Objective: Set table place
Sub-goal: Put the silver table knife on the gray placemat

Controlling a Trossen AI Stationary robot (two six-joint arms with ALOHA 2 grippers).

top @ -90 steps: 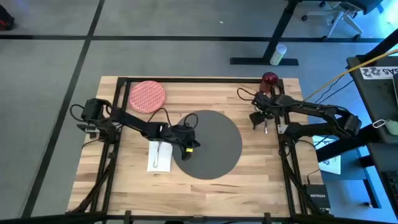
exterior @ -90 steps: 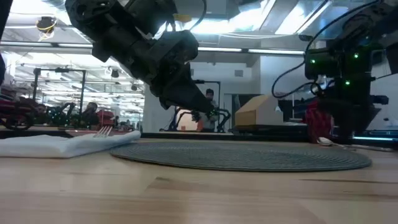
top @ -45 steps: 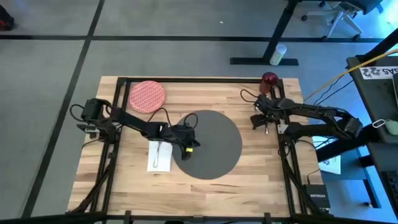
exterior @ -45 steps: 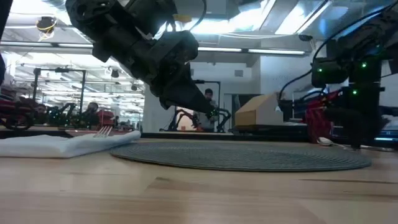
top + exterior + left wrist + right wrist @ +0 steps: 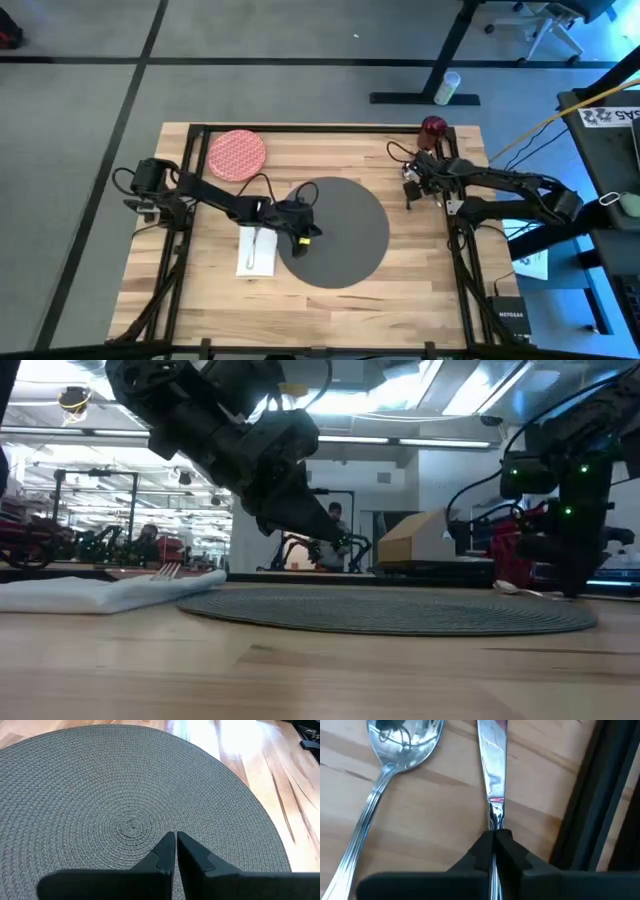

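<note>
A dark grey round mat (image 5: 335, 232) lies mid-table. My left gripper (image 5: 312, 231) hovers shut over the mat's left part (image 5: 130, 825), clear of it in the low view (image 5: 345, 545). A white napkin (image 5: 256, 250) with a fork on it lies left of the mat. The red patterned plate (image 5: 237, 154) sits at the far left and the dark red cup (image 5: 433, 127) at the far right. Right of the mat, a spoon (image 5: 395, 750) and a knife (image 5: 492, 765) lie side by side on the wood. My right gripper (image 5: 410, 192) is shut on the knife. My right gripper pinches the knife's handle (image 5: 494, 826) between its two fingers, just behind where the blade begins. The fingers run along the knife, in line with it, and the blade points away from them over the wood. I cannot tell whether the knife is lifted off the table.
The table's black frame rail (image 5: 590, 805) runs close beside the knife on the right. The right arm's base and cables (image 5: 480, 195) stand at the right edge. Bare wood (image 5: 330, 310) lies between the mat and the near edge.
My right gripper has shifted a little toward the table's far edge and has shut on the knife's handle. The spoon has shifted a little to the left.
</note>
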